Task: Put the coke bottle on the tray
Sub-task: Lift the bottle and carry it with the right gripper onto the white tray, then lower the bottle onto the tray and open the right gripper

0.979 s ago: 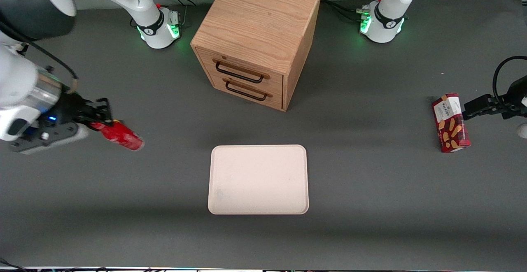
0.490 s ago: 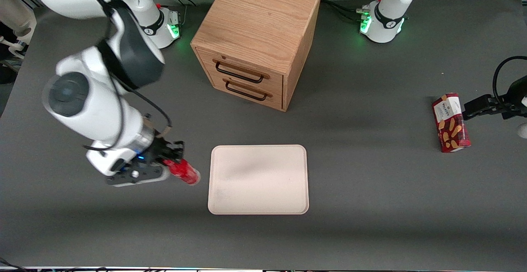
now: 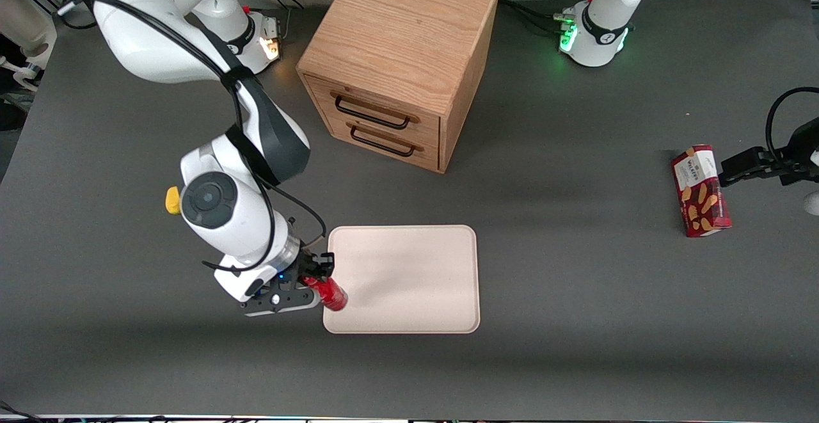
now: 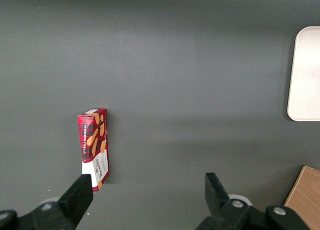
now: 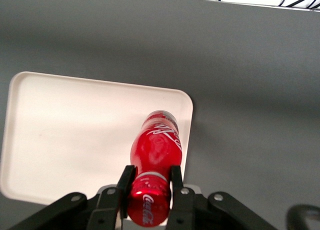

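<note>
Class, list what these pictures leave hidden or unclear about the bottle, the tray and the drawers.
- Coke bottle: its gripped sides, hidden by the gripper in the right wrist view.
- Tray: cut off by the left wrist view's edge.
- Cabinet: drawer contents, hidden by closed fronts in the front view.

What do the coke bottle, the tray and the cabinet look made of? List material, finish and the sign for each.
Coke bottle, gripped in the hand over the tray's edge: glossy red, with sharp highlights; plastic or coated metal, unclear which.
Tray: matte pinkish-beige with a moulded low rim and rounded corners; probably plastic.
Cabinet: wood or wood veneer, from its visible grain, satin finish; dark, thin drawer handles, likely metal.
</note>
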You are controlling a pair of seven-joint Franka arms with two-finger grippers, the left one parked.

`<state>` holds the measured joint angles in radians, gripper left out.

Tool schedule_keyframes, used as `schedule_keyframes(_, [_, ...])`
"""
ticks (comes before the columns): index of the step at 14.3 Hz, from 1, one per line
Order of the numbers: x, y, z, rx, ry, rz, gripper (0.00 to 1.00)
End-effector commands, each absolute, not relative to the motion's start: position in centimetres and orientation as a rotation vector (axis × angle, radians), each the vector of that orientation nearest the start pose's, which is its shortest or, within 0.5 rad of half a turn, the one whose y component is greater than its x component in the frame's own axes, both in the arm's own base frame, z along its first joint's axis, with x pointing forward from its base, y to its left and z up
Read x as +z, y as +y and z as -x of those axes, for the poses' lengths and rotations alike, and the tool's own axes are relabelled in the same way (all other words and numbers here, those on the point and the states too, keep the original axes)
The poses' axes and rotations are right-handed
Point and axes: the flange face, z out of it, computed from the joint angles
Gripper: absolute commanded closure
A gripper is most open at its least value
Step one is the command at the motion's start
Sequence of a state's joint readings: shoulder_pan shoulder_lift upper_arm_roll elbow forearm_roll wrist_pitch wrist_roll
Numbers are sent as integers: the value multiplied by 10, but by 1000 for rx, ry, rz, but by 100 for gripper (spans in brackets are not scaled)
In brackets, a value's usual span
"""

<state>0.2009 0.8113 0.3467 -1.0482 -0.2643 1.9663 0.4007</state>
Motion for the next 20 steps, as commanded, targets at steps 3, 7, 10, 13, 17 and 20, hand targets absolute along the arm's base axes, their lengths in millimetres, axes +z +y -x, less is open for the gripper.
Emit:
schedule_keyframes(3, [347,320,-723,-240,-173,3062,100])
schedule_keyframes(7, [335,323,-724,-245,-169,3054,100])
schedule_keyframes(10, [330,322,-724,-231,-166,3057,58])
schedule_keyframes(13, [328,324,-723,-237,-143,3052,31])
schedule_keyframes(17, [327,323,-723,-241,-143,3053,0])
schedule_keyframes(20, [328,323,-723,-243,-145,3052,0])
